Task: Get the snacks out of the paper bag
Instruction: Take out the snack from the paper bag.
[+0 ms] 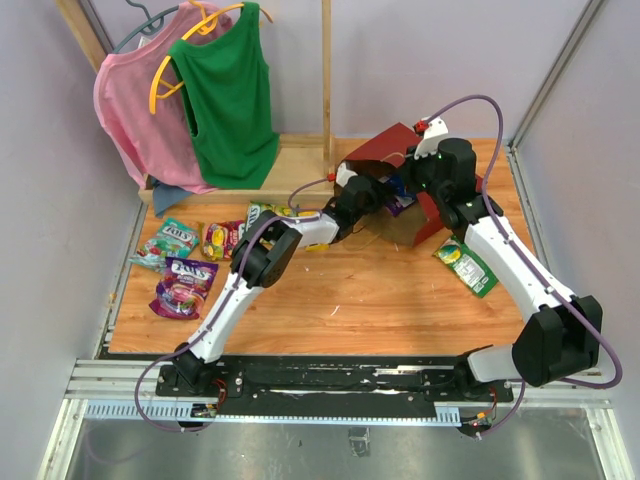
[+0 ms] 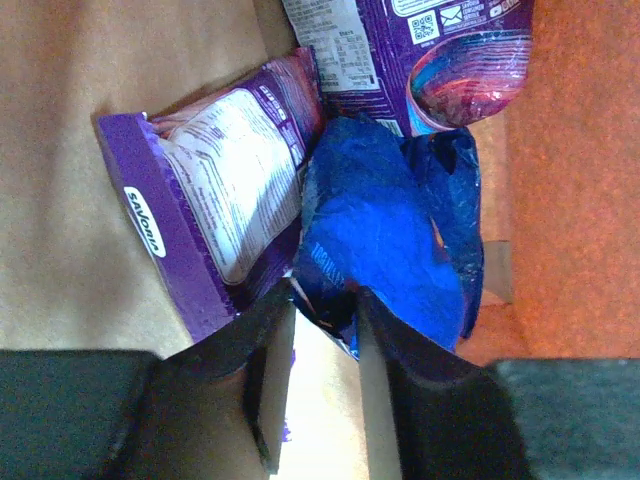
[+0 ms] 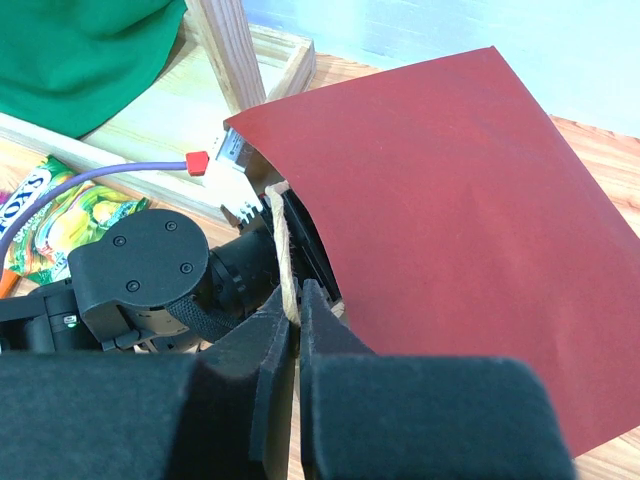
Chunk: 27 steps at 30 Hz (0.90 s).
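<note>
The red paper bag (image 1: 385, 148) lies on its side at the back of the table, mouth towards the left. My right gripper (image 3: 297, 305) is shut on its twine handle (image 3: 283, 250) and holds the red wall (image 3: 450, 200) up; in the top view this gripper (image 1: 432, 180) is above the bag. My left gripper (image 1: 385, 195) is inside the bag. There its jaws (image 2: 327, 300) stand narrow, on the crumpled near edge of the blue Doritos bag (image 2: 385, 230). A purple packet (image 2: 220, 190) lies to its left, and another purple packet (image 2: 430, 50) lies beyond.
Outside the bag lie a green packet (image 1: 172, 238), a red-yellow one (image 1: 222, 238), a purple one (image 1: 185, 285), a yellow-green one (image 1: 265, 212) and a green one (image 1: 467, 265) at the right. A wooden rack (image 1: 326, 90) with pink and green shirts stands at the back left.
</note>
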{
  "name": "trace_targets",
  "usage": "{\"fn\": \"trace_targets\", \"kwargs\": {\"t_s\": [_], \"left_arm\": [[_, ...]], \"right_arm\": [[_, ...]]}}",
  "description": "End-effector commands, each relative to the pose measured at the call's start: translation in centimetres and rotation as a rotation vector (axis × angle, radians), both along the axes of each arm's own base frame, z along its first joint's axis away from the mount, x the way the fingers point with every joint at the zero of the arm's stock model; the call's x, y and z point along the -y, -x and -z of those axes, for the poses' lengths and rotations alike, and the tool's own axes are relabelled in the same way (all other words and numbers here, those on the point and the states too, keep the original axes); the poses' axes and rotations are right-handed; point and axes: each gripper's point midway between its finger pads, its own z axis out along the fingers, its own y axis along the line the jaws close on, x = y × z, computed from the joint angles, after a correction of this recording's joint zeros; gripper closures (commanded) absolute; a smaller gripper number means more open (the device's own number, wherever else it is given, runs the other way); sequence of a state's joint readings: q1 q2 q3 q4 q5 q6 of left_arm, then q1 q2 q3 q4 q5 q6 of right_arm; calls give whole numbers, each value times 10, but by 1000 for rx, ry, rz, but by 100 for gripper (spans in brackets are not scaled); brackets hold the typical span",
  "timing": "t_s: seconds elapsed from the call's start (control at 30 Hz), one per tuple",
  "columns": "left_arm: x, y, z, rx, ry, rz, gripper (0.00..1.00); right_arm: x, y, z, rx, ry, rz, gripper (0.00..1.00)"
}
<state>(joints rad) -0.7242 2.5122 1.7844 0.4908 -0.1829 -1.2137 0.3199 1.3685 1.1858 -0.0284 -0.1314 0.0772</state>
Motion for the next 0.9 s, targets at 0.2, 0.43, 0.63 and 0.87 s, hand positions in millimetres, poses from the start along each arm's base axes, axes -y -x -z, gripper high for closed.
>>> {"fn": "trace_targets", "kwargs": {"t_s": [0.2,0.43,0.63,0.87], "left_arm": [[-7,-2,-8,54,30,-50,99],[-50,26,-56,182,30,-109,100],[-69,48,-116,350,-35,-79,100],[-83,83,-178,526,-52,-2,99]], "right_arm": [[-1,-2,-6,23,-32,-13,96],[-3,-3,-4,18,-46,-18,97],[-7,-3,-3,14,-63,-27,97],[-6,-3,-3,17,-69,-19,97]]}}
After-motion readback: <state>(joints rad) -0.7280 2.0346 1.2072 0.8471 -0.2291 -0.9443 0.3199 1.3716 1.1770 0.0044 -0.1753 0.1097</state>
